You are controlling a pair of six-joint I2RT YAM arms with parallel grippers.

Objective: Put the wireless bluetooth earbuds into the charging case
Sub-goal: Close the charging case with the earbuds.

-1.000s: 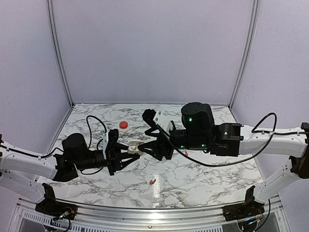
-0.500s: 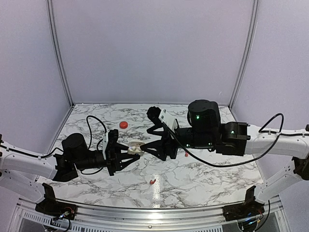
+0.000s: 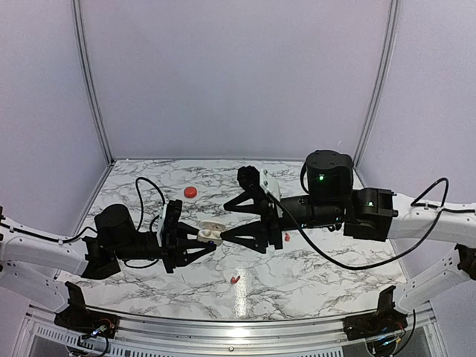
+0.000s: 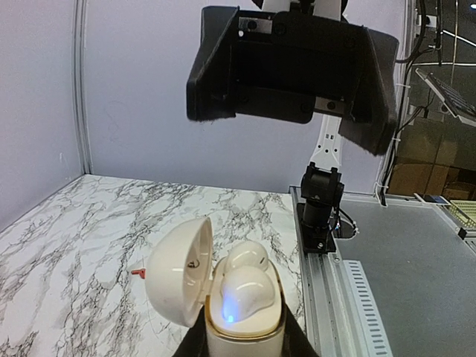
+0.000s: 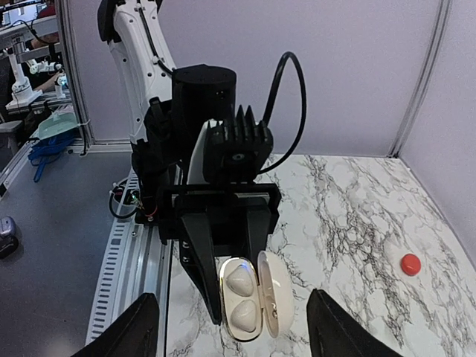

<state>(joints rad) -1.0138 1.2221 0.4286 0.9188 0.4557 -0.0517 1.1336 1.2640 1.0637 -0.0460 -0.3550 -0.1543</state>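
Left tool [image 3: 199, 236] clamped on open white charging case [image 4: 245, 321]; right tool [image 3: 225, 223] spread

Red speck [image 3: 235, 280], too small to identify

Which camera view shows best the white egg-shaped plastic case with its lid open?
The left wrist view: the white egg-shaped plastic case is close and large, with its open lid and a blue light plainly seen. The right wrist view shows the case smaller. The top view shows only a small pale shape.
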